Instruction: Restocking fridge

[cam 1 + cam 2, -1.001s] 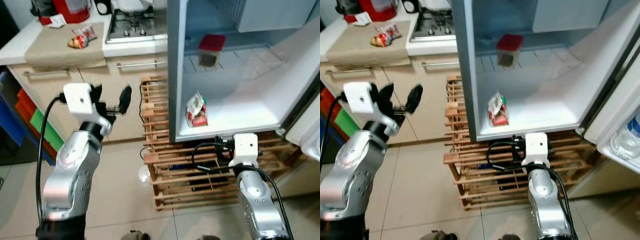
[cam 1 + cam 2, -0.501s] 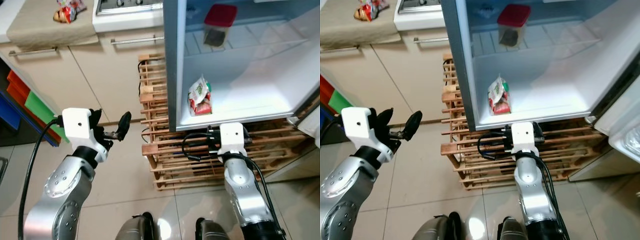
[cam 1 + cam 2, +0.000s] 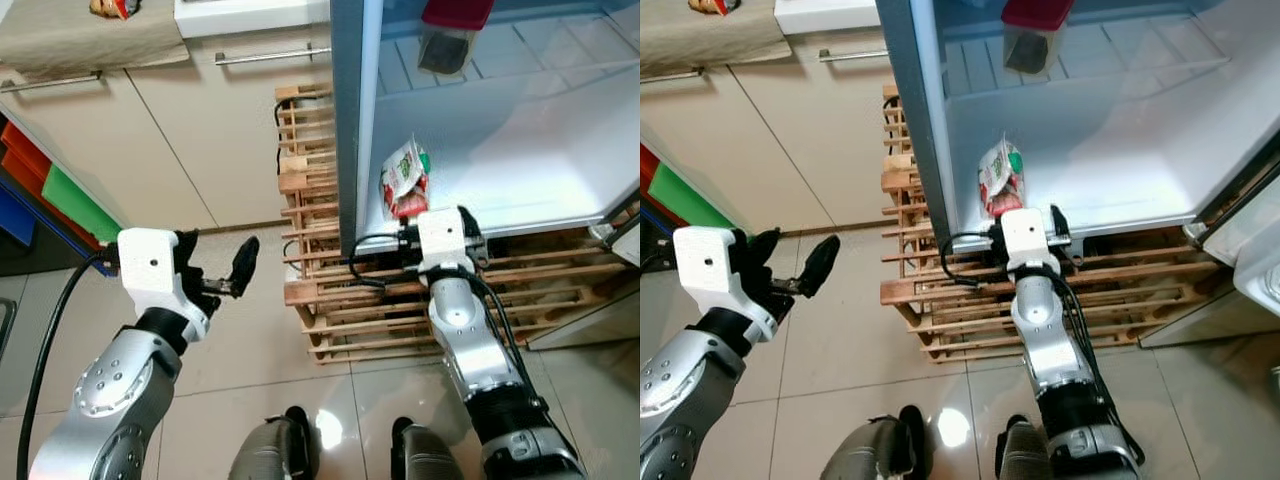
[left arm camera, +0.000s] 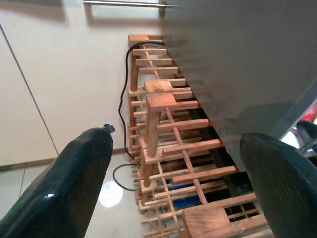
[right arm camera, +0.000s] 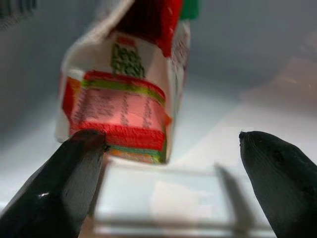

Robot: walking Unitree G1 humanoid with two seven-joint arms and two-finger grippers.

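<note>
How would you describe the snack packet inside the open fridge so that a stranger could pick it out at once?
Find the open fridge standing on a wooden rack. On its white bottom floor, near the front edge, stands a snack packet, just beyond the right claw. Unlike the red-lidded container on the shelf above, it is a soft white, red and green pouch.

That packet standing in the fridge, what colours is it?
The packet is white with red, pink and green print; the right wrist view shows it best.

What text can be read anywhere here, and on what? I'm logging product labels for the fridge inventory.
None can be read.
Snack packet on the fridge floor: green and pink print panels, too blurred to read.
Red-lidded container on the wire shelf: no legible label.
The right gripper, fingers apart, points at the packet.
</note>
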